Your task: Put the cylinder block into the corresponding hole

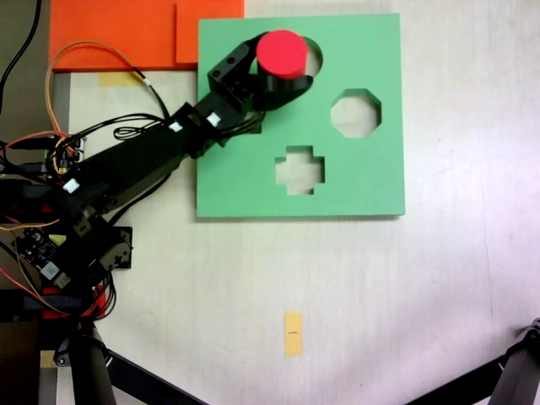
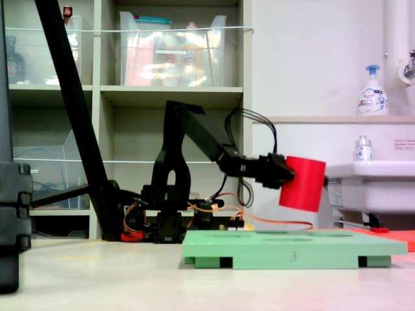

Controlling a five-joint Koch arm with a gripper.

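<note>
The red cylinder block (image 1: 282, 53) (image 2: 302, 183) hangs in the air, with my gripper (image 1: 274, 66) (image 2: 288, 178) shut on it. In the first exterior view it covers the left part of the round hole (image 1: 314, 61) at the top of the green foam board (image 1: 371, 177). The second exterior view shows the block tilted and well above the board (image 2: 292, 249), not touching it. The octagonal cut-out (image 1: 355, 113) and the cross-shaped cut-out (image 1: 299, 170) stand open.
Orange foam sheets (image 1: 118, 34) lie at the first exterior view's upper left, touching the board's corner. The arm's base, circuit boards and loose wires (image 1: 59, 160) fill the first exterior view's left. A yellow tape strip (image 1: 293, 333) marks the table. Tripod legs (image 1: 515, 375) stand at the bottom corners.
</note>
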